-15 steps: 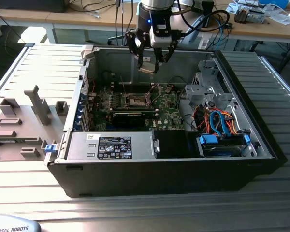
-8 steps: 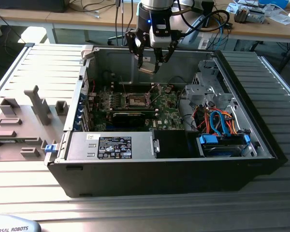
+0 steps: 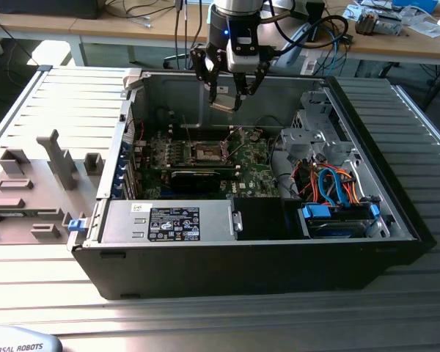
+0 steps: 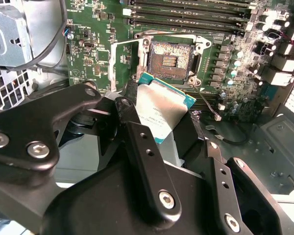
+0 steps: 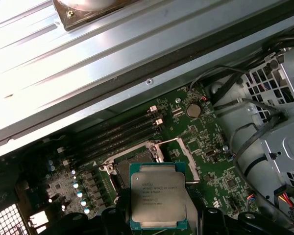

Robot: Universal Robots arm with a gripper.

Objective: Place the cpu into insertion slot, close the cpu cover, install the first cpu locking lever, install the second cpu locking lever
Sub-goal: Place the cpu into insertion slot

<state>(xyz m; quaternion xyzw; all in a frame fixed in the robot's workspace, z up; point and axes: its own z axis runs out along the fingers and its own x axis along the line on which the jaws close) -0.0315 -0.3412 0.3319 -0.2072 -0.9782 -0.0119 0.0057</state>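
My gripper hangs over the open computer case, shut on the cpu, a flat square chip with a silver-grey top. In both wrist views the cpu sits clamped between the black fingers, well above the motherboard. Below it lies the insertion slot, dark-centred and uncovered. The cpu cover is a thin silver frame swung open to one side of the slot.
Memory slots run along one side of the socket. A drive cage and orange and blue cables fill the exterior view's right of the case. The power supply sits at its front. Grey fixtures stand outside.
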